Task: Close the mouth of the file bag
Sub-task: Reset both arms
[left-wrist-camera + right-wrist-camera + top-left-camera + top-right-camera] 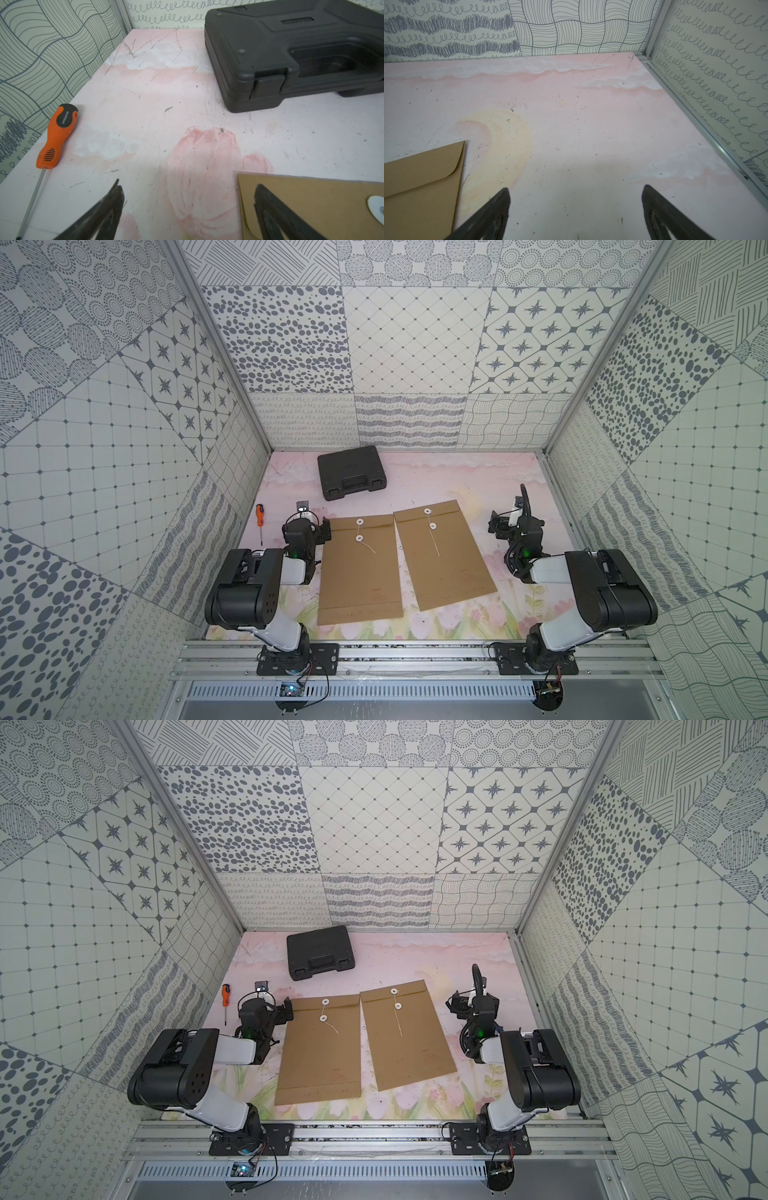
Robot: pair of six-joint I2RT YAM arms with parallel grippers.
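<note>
At table (457, 481) centre, in both top views, two brown file bags lie flat, side by side, mouths toward 12 o'clock. The left file bag (359, 572) lies square. The right file bag (446, 560), at its 3 o'clock, leans with its mouth toward 11 o'clock, so the upper corners come close together. On each bag the flap is folded down and carries one white disc, with a second on the bag's body just below it. A thin string (368, 548) trails loose from the left bag's lower disc toward 5 o'clock.

The left gripper (188, 185) stands at 9 o'clock of the left bag's mouth, jaws spread wide and empty. In the left wrist view one finger overlaps the bag's corner; contact cannot be told. The right gripper (576, 188), at 3 o'clock of the right bag and apart from it, is likewise spread wide over bare table.

A black case (352, 472) sits at 12 o'clock of the left bag. An orange screwdriver (260, 516) lies at 9 o'clock of the left gripper, handle toward 12 o'clock.
</note>
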